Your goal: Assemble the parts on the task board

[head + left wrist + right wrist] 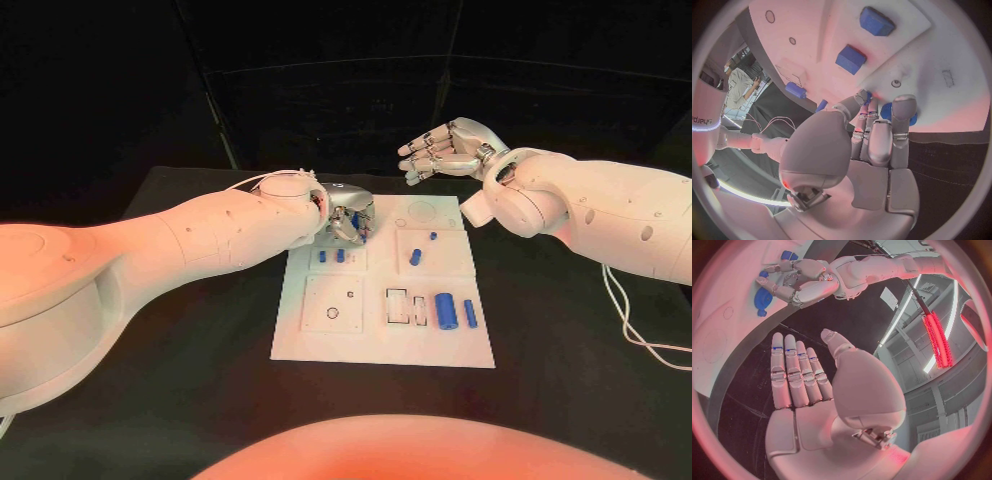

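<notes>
The white task board lies mid-table. My left hand is bent down over the board's far left corner. Its fingers and thumb close around a round blue part that sits on the board. From the right wrist view, the same round blue part shows under the left hand. My right hand hangs in the air beyond the board's far edge, fingers close together, nothing in its palm. Two blue cylinders lie side by side near the board's right edge.
Two short blue pegs stand just in front of the left hand, and another blue piece lies mid-board. Two blue blocks show past the left fingers. A white cable trails on the table at the right.
</notes>
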